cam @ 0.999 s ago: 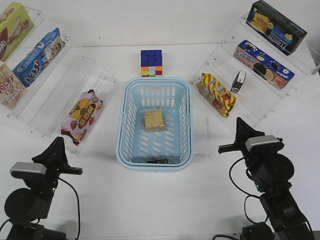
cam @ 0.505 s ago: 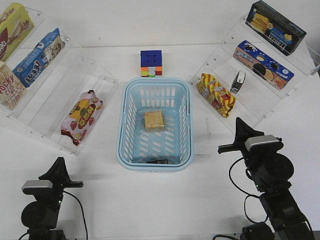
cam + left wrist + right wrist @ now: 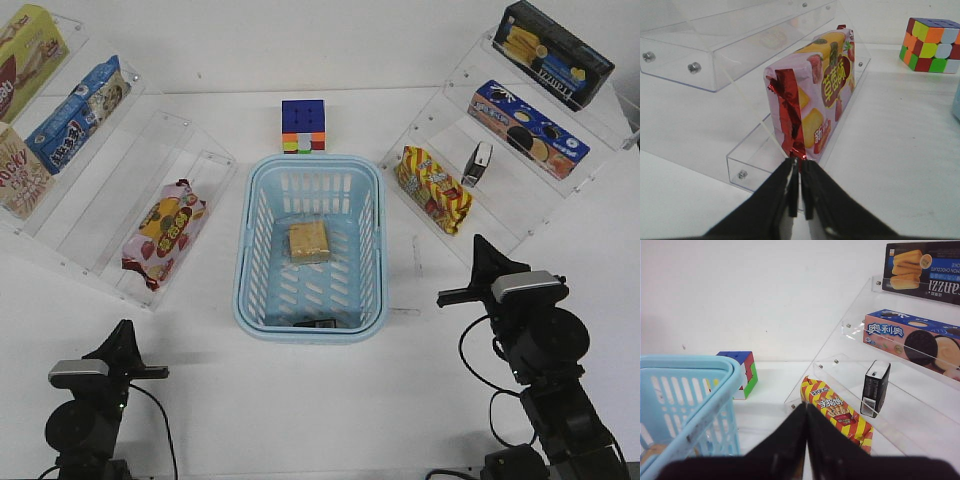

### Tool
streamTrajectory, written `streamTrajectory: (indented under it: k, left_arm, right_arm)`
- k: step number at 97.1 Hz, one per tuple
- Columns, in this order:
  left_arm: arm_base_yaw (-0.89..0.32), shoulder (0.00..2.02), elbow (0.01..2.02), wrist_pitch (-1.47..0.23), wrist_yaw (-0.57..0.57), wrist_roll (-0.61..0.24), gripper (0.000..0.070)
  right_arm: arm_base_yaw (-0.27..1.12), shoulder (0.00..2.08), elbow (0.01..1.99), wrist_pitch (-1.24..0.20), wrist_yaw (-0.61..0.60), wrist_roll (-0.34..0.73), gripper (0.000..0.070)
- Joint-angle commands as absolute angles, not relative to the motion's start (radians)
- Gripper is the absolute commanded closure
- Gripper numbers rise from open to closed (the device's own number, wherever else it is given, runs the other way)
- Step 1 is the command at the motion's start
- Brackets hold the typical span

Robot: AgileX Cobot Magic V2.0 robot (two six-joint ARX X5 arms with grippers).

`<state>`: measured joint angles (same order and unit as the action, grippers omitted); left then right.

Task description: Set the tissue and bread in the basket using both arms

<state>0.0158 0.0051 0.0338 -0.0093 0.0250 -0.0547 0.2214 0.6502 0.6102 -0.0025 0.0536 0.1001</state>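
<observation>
The light-blue basket stands mid-table. The bread, tan in clear wrap, lies on its floor. A small dark pack, the tissue, lies at the basket's near end, mostly hidden by the rim. My left gripper is shut and empty near the front left; in the left wrist view its tips point at a red-pink packet. My right gripper is shut and empty, right of the basket; in the right wrist view the basket is beside it.
Clear shelves with snack boxes stand at both sides. A red-pink packet lies on the left bottom shelf. A striped packet and a second small black-and-white pack are on the right shelf. A colour cube sits behind the basket.
My left arm has drawn back toward the table's front edge and sunk lower in the view. The right arm, basket, bread and tissue have not moved.
</observation>
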Motion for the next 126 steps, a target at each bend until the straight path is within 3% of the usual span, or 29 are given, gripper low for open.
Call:
streamTrajectory:
  k: [1,43,69,86,110,126]
  left_arm:
    - [0.017,0.004,0.014,0.001,0.025,-0.058,0.0699]
    - [0.017,0.004,0.014,0.001,0.025,-0.058,0.0699]
    - [0.017,0.004,0.014,0.001,0.025,-0.058,0.0699]
    - [0.017,0.004,0.014,0.001,0.025,-0.058,0.0699]
    - [0.017,0.004,0.014,0.001,0.025,-0.058,0.0699]
    - [0.017,0.004,0.014,0.001,0.025,-0.058,0.0699]
  right_arm:
    - [0.224,0.654,0.609,0.011,0.052,0.089,0.0700]
    - [0.224,0.654,0.609,0.012,0.056,0.084,0.0700]
    - [0.177,0.544,0.470,0.070,0.066,-0.157,0.0700]
    - [0.111,0.357,0.236,0.140,0.052,-0.192,0.0700]
    - [0.046,0.097,0.015,0.064,0.053,-0.177,0.0700]
    - [0.044,-0.002,0.012,-0.128,0.059,-0.163,0.0700]
